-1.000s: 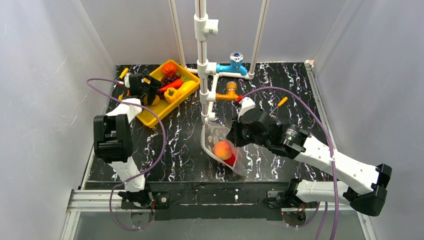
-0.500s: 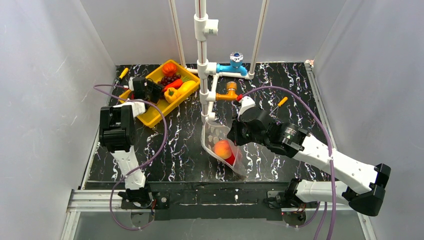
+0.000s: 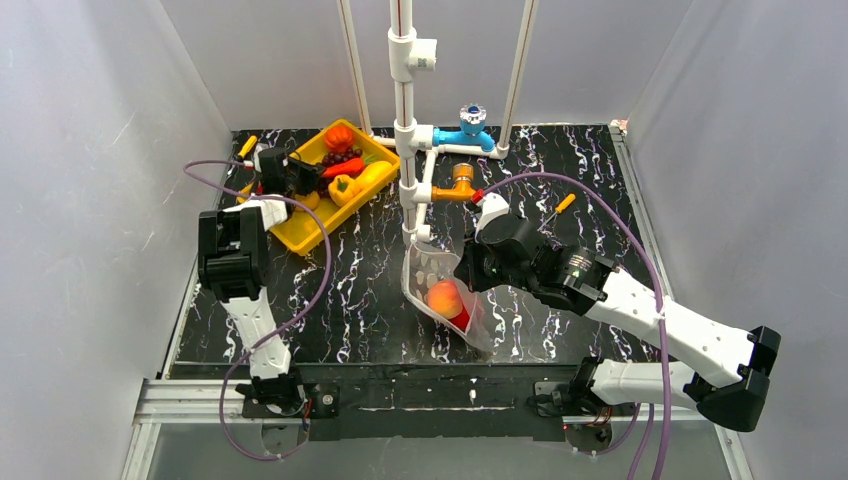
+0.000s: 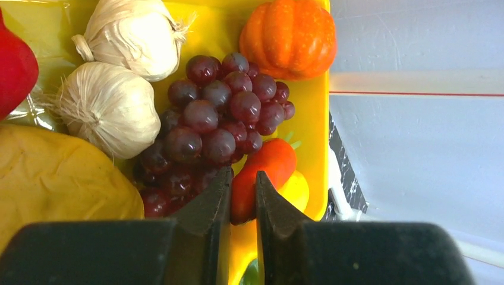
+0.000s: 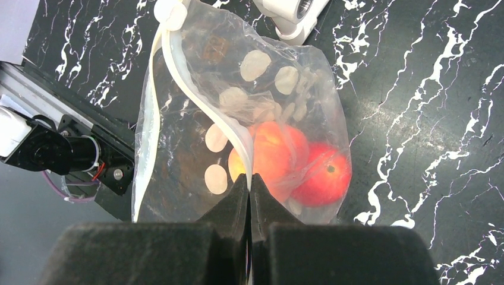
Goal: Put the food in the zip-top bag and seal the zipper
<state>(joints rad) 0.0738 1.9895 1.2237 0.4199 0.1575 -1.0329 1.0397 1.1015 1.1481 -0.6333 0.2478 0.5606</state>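
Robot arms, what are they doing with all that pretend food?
They are packing toy food into a bag. The left gripper pinches a carrot in the yellow tray, next to grapes, garlic and a pumpkin. The right gripper holds the zip-top bag open by its mouth edge. A peach and a red fruit are already inside.

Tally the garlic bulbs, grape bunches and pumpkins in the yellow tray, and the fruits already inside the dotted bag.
Garlic bulbs: 2
Grape bunches: 1
Pumpkins: 1
Fruits in the bag: 2, a peach and a red fruit
Total: 6
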